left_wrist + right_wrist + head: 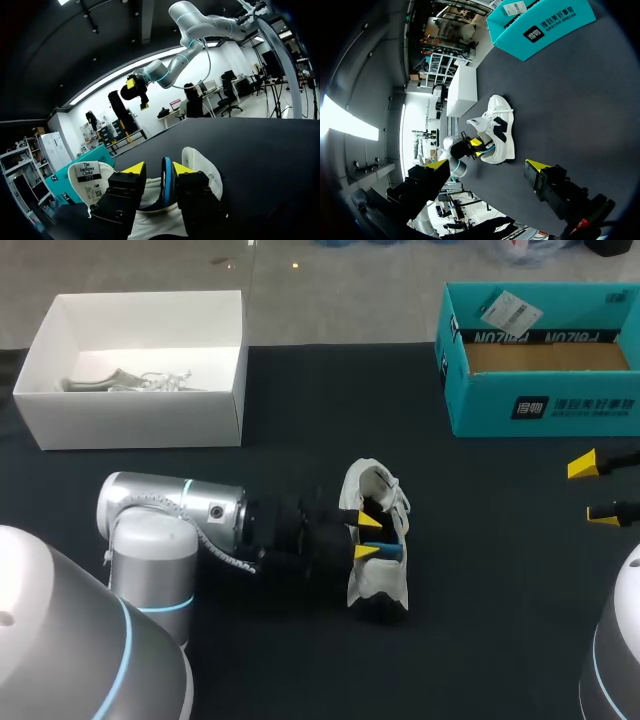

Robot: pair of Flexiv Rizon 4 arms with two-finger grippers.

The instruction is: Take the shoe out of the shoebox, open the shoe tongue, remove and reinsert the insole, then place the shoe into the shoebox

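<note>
The left pincer [365, 536] is sitting in the mouth of the white sneaker [376, 586], fingers narrowly apart, with the blue insole [166, 181] standing between them, just beside one finger. The single sneaker is lying on the black counter [300, 400], its tongue bearing a printed label [90, 173]. The right pincer [593, 489] is hovering wide open near one teal shoebox [540, 410] bearing white print. One white box [130, 420] is sitting well apart.

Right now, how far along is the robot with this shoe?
Done: the shoe is out, lying on the table. In hand: the left gripper is at its opening with the blue insole standing partly out; whether coming out or going back I cannot tell. Left: boxing the shoe; neither the white box nor the teal box holds it. The right gripper hangs open, empty.
</note>
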